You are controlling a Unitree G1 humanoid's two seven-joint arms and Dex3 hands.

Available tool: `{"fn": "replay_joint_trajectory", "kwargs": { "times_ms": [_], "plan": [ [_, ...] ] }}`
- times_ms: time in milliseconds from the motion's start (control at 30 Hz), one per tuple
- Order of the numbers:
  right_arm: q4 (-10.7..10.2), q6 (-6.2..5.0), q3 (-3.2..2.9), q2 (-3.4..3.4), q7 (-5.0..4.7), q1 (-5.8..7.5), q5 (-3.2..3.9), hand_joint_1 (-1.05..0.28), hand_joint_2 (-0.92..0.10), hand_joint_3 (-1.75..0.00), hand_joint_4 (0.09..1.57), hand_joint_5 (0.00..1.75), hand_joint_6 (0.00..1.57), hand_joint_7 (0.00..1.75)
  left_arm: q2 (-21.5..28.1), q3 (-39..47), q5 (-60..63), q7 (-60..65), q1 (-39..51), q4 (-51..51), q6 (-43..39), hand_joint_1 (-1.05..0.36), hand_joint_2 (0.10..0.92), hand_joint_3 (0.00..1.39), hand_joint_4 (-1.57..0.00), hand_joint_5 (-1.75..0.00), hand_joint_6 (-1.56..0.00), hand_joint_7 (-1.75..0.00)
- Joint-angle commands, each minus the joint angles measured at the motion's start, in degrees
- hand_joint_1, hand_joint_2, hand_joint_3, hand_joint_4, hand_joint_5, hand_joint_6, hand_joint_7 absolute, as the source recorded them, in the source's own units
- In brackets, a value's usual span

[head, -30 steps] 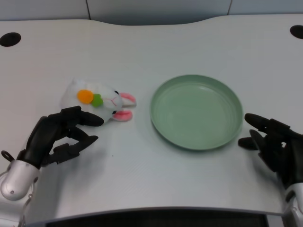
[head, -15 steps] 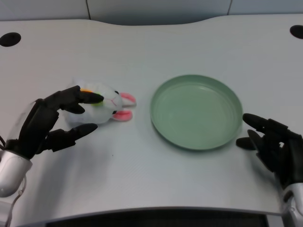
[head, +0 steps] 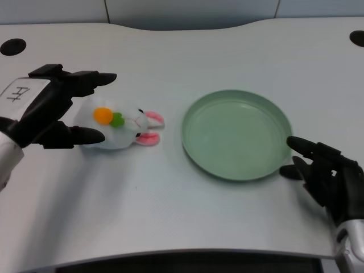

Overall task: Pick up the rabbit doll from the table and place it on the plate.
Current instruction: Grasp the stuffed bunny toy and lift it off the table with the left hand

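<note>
Held above the rabbit doll (head: 120, 128) lying on the table (head: 170, 199) left of the empty plate (head: 236, 134), the left hand (head: 48, 108) is spreading wide, gripping nothing; lifting and placing are pending.

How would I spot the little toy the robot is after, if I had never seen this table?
Start at the round green plate in the middle of the white table, then look to the plate's left. There lies a small white rabbit doll, below the spread fingers of the black left hand. Pink ears and an orange and green patch mark it out.
</note>
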Motion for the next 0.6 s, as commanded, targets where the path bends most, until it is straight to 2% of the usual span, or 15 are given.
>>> {"fn": "replay_joint_trajectory", "kwargs": {
  "times_ms": [33,167,333,500,567,600],
  "plan": [
    [-0.1,-0.28,-0.22,0.56,0.79,0.43,0.95,-0.4,-0.92,-0.2,0.79,0.79,0.99,0.02,2.9,-2.5,2.1,-3.9,-5.0,1.9,1.1,-0.74,0.914,0.0,-0.19,-0.2,-0.28,0.0],
    [-1.0,0.89,-0.26,0.65,0.5,0.74,0.67,-0.4,-0.92,-0.2,0.78,0.79,0.99,0.02,4.1,-4.8,2.8,-8.5,-8.3,3.1,2.8,-0.79,0.92,0.01,-0.14,-0.14,-0.22,0.0],
    [-2.4,0.91,0.05,0.77,-0.1,1.43,-0.05,-0.4,-0.92,-0.2,0.77,0.79,0.99,0.01,2.4,-8.9,3.8,-11.3,-14.4,8.8,3.6,-0.8,0.913,0.01,-0.12,-0.13,-0.21,0.0],
    [-3.8,1.75,0.03,1.04,0.08,1.97,0.3,-0.4,-0.92,-0.21,0.78,0.78,0.98,0.01,0.3,-12.2,4.4,-11.3,-18.9,15.5,3.6,-0.8,0.91,0.0,-0.14,-0.14,-0.21,0.0],
    [-4.2,1.95,0.21,0.94,-0.41,2.2,-0.26,-0.4,-0.92,-0.21,0.78,0.78,0.98,0.01,-1.1,-13.5,4.7,-10.6,-20.9,19.3,3.6,-0.81,0.912,0.0,-0.16,-0.15,-0.22,-0.01],
    [-4.2,1.69,0.25,0.91,-0.51,2.27,-0.4,-0.41,-0.92,-0.21,0.78,0.78,0.98,0.01,-1.8,-14.2,4.9,-10.5,-21.9,21.0,4.0,-0.81,0.914,0.0,-0.17,-0.15,-0.22,-0.01]
  ]
}}
